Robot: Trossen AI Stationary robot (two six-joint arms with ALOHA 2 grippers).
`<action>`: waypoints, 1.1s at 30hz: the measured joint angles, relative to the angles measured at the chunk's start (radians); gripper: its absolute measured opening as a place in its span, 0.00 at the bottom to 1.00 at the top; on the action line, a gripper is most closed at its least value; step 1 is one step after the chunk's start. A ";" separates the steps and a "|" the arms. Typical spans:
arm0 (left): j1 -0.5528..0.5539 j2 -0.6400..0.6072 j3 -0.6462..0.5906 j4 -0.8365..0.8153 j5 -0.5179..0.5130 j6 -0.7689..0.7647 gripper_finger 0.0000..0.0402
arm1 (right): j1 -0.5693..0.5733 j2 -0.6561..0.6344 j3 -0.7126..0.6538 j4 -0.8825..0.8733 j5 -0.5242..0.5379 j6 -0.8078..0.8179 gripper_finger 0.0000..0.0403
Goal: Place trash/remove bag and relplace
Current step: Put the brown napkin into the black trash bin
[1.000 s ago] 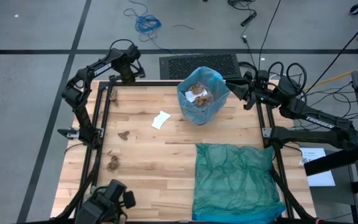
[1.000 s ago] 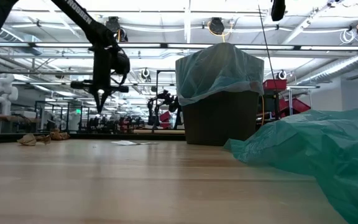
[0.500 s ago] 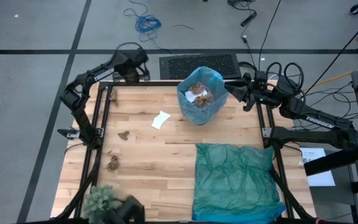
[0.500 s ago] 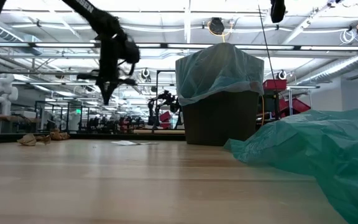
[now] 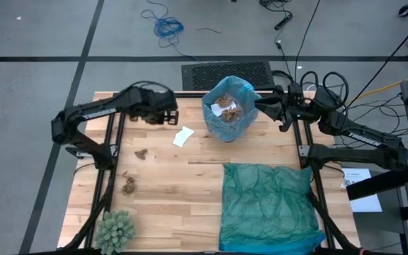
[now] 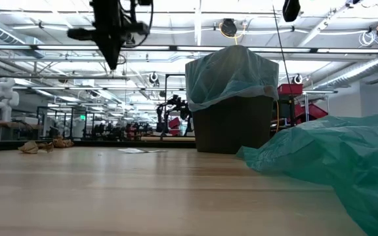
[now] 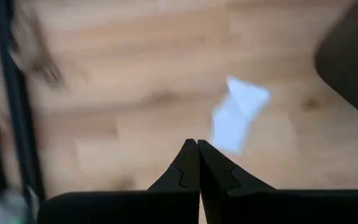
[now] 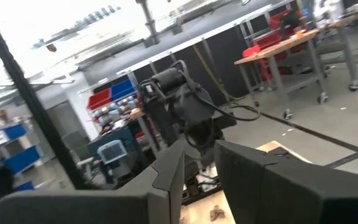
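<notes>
My left end effector hangs clenched and empty above the white scrap, upper centre of the counter. My right end effector sits beside the blue bag; it is partly open and empty.

You're looking at two arms built of matte black links with rounded joint housings. The right arm carries white "TROSSEN" lettering along its forearm link, and black cables loop near its wrist. The left arm bears a smaller white marking on its upper link. The left gripper has two flat black fingers tapering to points, with stepped notches along their inner edges.
</notes>
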State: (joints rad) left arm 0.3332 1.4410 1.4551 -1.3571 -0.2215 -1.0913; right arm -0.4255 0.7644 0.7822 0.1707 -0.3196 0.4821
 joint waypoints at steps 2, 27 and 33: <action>-0.043 -0.016 0.001 -0.017 0.055 -0.070 0.00 | 0.000 0.000 0.000 0.000 -0.022 0.000 0.21; -0.134 0.185 -0.382 -0.041 0.197 -0.209 0.23 | 0.000 0.000 0.000 -0.005 -0.211 0.030 0.21; -0.066 0.186 -0.527 0.122 0.267 -0.159 0.32 | 0.000 0.000 0.000 -0.004 -0.211 0.040 0.21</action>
State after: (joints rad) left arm 0.2673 1.6272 0.9284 -1.2354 0.0457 -1.2500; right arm -0.4255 0.7646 0.7822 0.1665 -0.5309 0.5218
